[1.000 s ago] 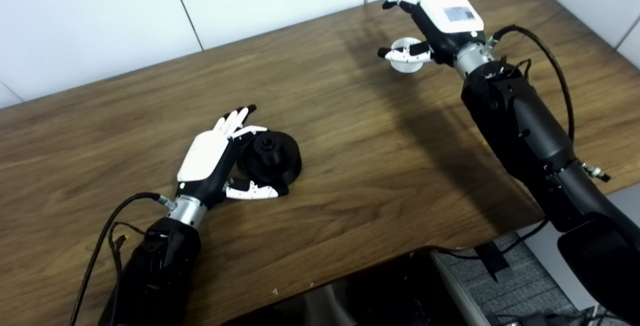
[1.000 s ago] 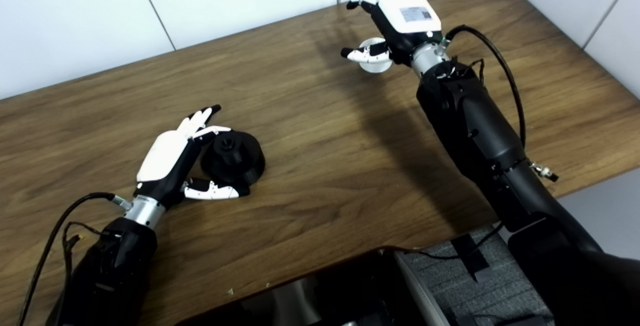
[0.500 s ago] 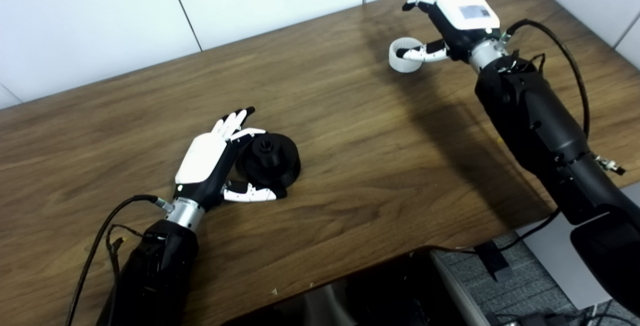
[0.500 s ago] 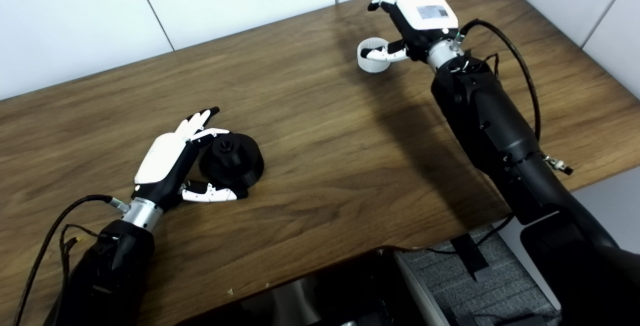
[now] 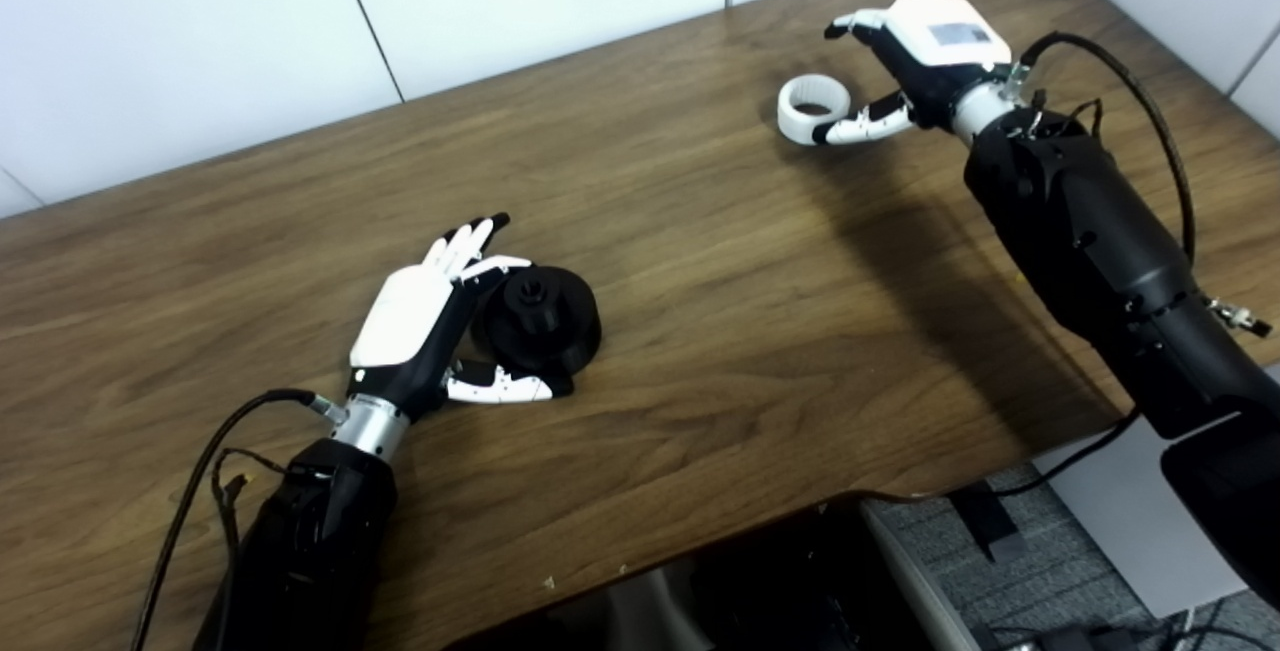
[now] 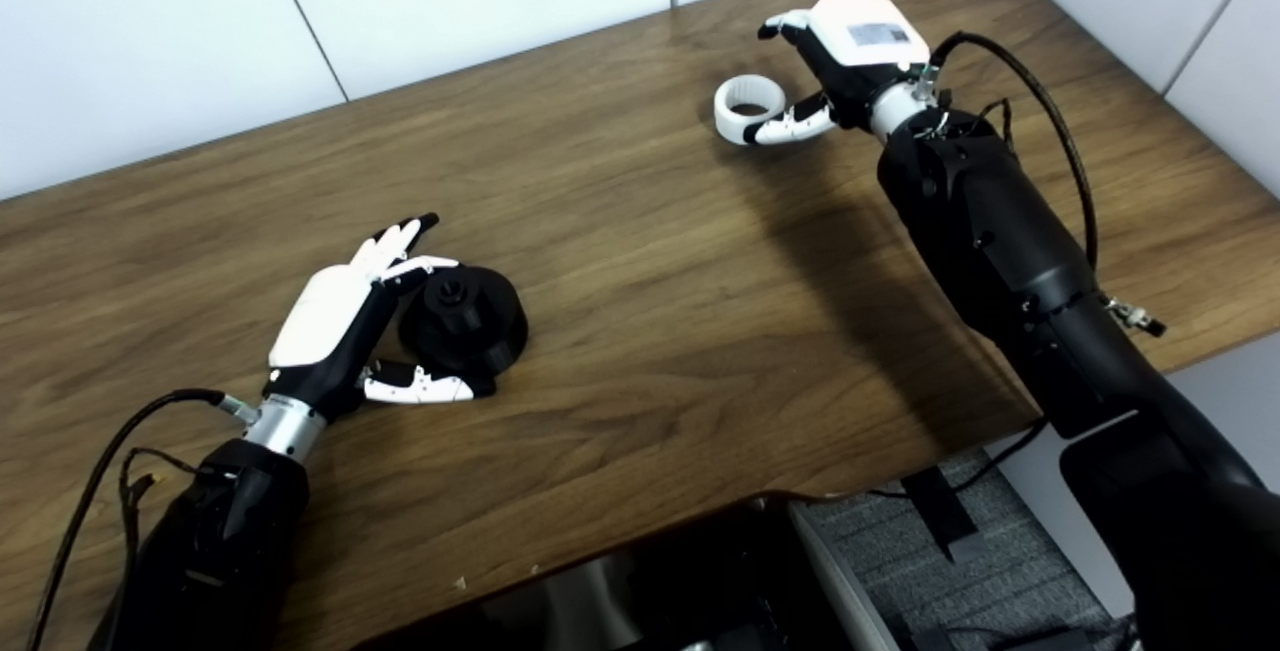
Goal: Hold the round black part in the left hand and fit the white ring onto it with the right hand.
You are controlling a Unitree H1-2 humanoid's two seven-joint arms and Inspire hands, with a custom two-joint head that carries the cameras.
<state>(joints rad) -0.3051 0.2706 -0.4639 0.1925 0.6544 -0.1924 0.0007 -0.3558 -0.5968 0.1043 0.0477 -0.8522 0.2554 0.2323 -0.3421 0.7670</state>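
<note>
The round black part (image 5: 541,319) sits on the wooden table (image 5: 740,281) at centre left. My left hand (image 5: 432,321) is open and cups it from the left, with the thumb lying along its near side and the fingers stretched past its far side. The white ring (image 5: 811,108) lies flat on the table at the far right. My right hand (image 5: 915,56) is open just right of the ring, with the thumb reaching toward its near side and the fingers curled above and behind it. The same scene shows in the right eye view, with the ring (image 6: 747,107) and the black part (image 6: 467,316).
The white wall (image 5: 400,1) runs along the table's far edge. A dark chair or screen (image 5: 720,591) sits below the near edge, with grey floor (image 5: 1010,571) at the lower right. Cables hang from both forearms.
My right hand has drawn back to the right and lowered, so the ring now lies uncovered on the table beside its thumb. My left hand and the black part have stayed put.
</note>
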